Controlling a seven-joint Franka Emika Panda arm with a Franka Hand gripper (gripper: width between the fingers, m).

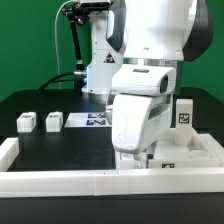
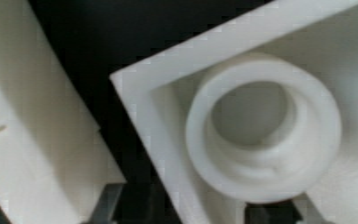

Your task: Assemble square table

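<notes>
The white square table top lies at the front on the exterior view's right, with my gripper lowered onto its near corner. In the wrist view that corner's raised rim and a round socket fill the picture. My gripper straddles the rim wall; a dark gap shows between one fingertip and the wall, so the jaws stand open. Two small tagged legs lie on the exterior view's left. A third leg stands in a back socket of the top.
Long white border rails run along the front and the exterior view's left side; one rail lies close beside the top's corner. The marker board lies flat behind the arm. A white robot base and cables stand at the back.
</notes>
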